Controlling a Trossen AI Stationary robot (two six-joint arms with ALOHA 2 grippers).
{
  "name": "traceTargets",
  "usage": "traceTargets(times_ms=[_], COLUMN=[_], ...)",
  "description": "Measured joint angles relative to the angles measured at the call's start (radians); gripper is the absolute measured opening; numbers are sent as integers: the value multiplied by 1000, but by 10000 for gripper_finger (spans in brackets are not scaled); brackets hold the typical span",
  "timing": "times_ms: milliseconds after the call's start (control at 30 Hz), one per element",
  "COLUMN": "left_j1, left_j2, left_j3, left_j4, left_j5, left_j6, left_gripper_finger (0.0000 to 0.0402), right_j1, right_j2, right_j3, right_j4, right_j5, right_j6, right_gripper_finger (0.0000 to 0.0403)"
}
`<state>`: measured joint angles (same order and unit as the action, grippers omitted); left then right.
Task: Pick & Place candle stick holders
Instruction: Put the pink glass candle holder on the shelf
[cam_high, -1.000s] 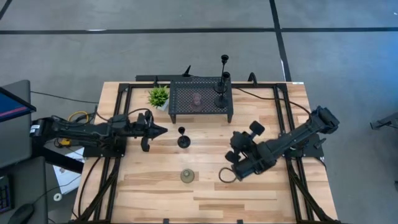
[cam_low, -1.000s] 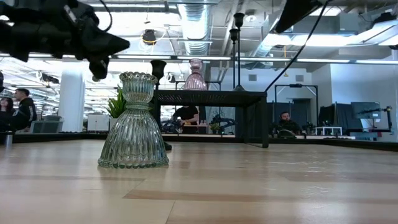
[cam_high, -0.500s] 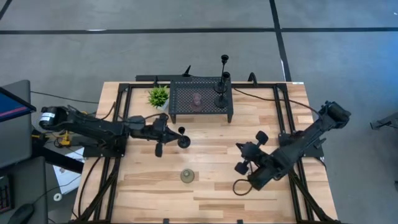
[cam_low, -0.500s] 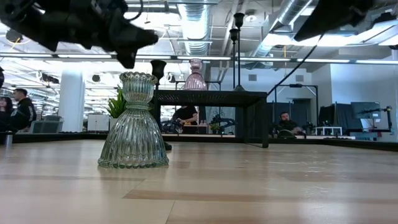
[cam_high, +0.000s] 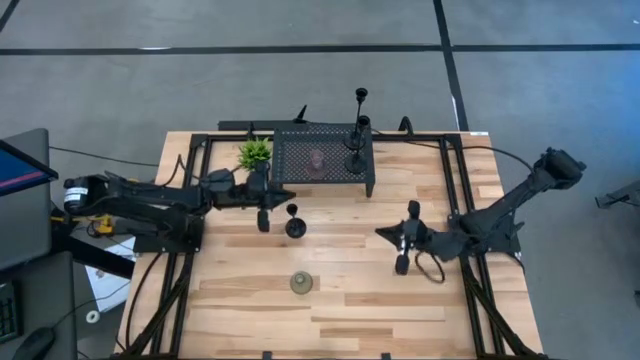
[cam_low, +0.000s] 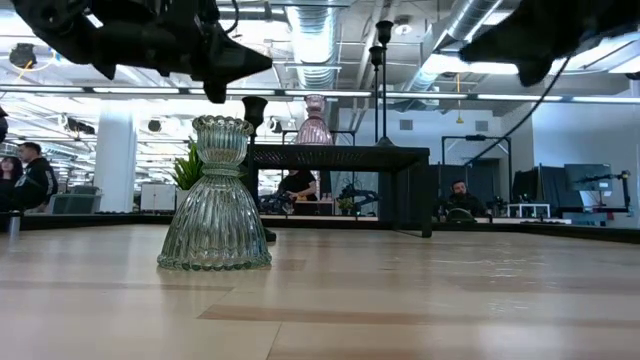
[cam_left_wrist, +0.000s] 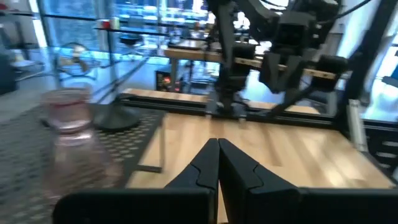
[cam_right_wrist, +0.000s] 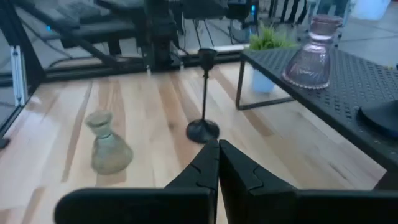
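Observation:
A short black holder (cam_high: 295, 225) stands on its round base on the table; it also shows in the right wrist view (cam_right_wrist: 204, 93). The squat olive-green glass holder (cam_high: 301, 283) stands nearer the front and fills the low view (cam_low: 215, 195). The pinkish glass holder (cam_high: 317, 160) and two taller black holders (cam_high: 356, 150) stand on the black perforated stand (cam_high: 290, 165). My left gripper (cam_high: 287, 197) is shut and empty, just to the far left of the short black holder. My right gripper (cam_high: 380, 232) is shut and empty, right of it and pointing left.
A small green potted plant (cam_high: 255, 153) stands left of the stand. Black frame rails (cam_high: 452, 190) run along both sides of the table. People sit in the room behind the table (cam_low: 458, 195). Bare wood lies between the two grippers and at the front.
My left gripper has reached toward the table's right edge, up to the short black holder, and has stayed shut. My right gripper has turned and now points left. No holder has moved.

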<state>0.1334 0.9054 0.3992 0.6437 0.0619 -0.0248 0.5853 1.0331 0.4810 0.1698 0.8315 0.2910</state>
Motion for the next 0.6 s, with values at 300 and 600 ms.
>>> traceTargets(times_ms=[300,600], left_j1=[136,174], left_j2=[9,155], left_j3=[0,51], left_j4=[6,13], left_j5=[133,134], left_j6=[62,96], left_gripper_finger=[5,5], right_j1=[-183,-369], right_j2=[-64,-80], right_j3=[-108,-108], right_j4=[101,102], right_j5=[-188,-383], right_j6=[-127,-160], right_gripper_finger=[0,0])
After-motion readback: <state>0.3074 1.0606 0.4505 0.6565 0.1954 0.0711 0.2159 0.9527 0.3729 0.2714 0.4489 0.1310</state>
